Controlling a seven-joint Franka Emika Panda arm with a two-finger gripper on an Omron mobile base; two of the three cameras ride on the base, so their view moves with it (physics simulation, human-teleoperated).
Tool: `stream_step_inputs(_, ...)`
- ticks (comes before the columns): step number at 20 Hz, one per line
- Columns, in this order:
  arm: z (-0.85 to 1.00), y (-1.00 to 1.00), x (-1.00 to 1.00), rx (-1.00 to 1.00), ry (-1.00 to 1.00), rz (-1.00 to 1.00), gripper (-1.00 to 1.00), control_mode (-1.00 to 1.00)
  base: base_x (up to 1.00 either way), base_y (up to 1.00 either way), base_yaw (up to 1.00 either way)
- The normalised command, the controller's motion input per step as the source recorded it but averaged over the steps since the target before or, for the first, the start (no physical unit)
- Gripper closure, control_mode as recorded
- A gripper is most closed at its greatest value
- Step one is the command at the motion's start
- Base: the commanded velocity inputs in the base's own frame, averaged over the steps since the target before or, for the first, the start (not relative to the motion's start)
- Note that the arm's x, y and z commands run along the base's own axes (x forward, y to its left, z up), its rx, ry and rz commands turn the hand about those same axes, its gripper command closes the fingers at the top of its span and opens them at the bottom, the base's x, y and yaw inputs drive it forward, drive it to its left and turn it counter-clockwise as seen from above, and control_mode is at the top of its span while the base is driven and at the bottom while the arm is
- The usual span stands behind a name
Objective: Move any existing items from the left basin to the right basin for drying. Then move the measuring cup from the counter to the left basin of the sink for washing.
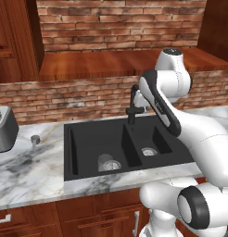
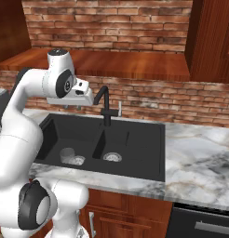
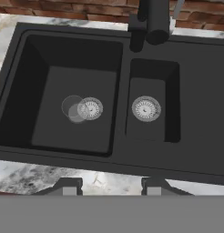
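A small clear cup (image 3: 73, 108) stands on the floor of the wide left basin (image 3: 63, 134), just left of its silver drain (image 3: 90, 108); the cup (image 1: 105, 162) also shows in the left base view. The narrower right basin (image 3: 145, 132) holds just its drain (image 3: 146, 108). The tiny grey measuring cup (image 1: 35, 139) sits on the marble counter (image 1: 32, 169), left of the sink. My gripper (image 2: 72, 107) hangs high over the left basin (image 2: 60, 132), well above the clear cup (image 2: 67, 155). Its fingertips (image 3: 68, 186) stand apart with nothing between them.
A black curved faucet (image 1: 133, 104) rises behind the divider between the basins, close to my hand on its right (image 2: 105, 104). A grey toaster (image 1: 2, 129) stands at the counter's far left. A brick wall and a wooden shelf run behind the sink.
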Motion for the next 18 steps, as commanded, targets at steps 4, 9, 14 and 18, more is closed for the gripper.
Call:
stream_step_inputs(4, 0.00, 0.05, -0.16, 0.00, -0.02, 0.00, -1.00, -1.00, 0.00, 0.00, 0.00)
stream_step_inputs(9, -0.03, 0.34, -0.11, -0.01, 0.00, 0.00, -1.00, -1.00, 0.00, 0.00, 0.00)
stream_step_inputs(14, -0.19, 0.44, -0.02, -0.05, 0.03, 0.00, -1.00, -1.00, 0.00, 0.00, 0.00)
stream_step_inputs(18, -0.38, 0.42, 0.00, -0.06, 0.09, 0.00, -1.00, -1.00, 0.00, 0.00, 0.00)
